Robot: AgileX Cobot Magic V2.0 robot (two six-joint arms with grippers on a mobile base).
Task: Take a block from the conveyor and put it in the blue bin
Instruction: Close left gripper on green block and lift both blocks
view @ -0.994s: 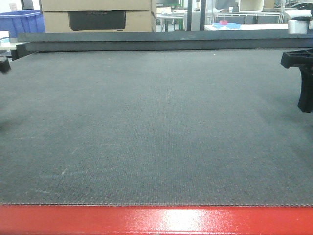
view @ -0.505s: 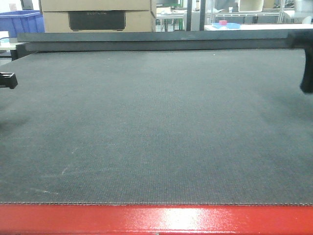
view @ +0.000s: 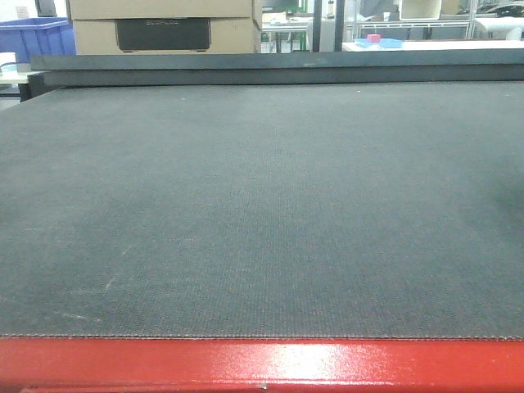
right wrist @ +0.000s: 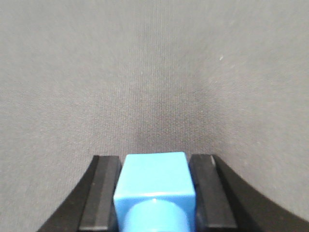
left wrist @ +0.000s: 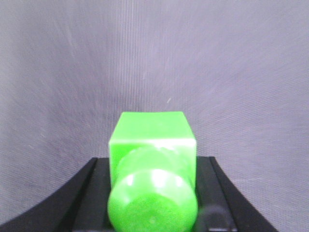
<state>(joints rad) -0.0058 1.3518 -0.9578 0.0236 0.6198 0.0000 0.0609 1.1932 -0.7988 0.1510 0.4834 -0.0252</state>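
Note:
The conveyor belt (view: 262, 205) is wide, dark grey and woven, on a glossy red frame (view: 262, 364); no block lies on it in the front view. Neither gripper shows in the front view. In the left wrist view my left gripper (left wrist: 152, 166) is shut on a green block (left wrist: 152, 135) with a round green stud, held over the belt (left wrist: 154, 58). In the right wrist view my right gripper (right wrist: 155, 181) is shut on a blue block (right wrist: 154, 176) between its black fingers (right wrist: 104, 188), over the belt (right wrist: 154, 72). A blue bin (view: 34, 37) stands at the far left behind the conveyor.
A cardboard box (view: 164, 24) with a dark panel stands behind the belt's far edge. A table at the back right carries a blue tray with a small pink thing (view: 374, 38). A dark rail (view: 270, 65) runs along the far side.
Both arms have left the front view: the left gripper at the left edge and the right gripper at the right edge are no longer seen there.

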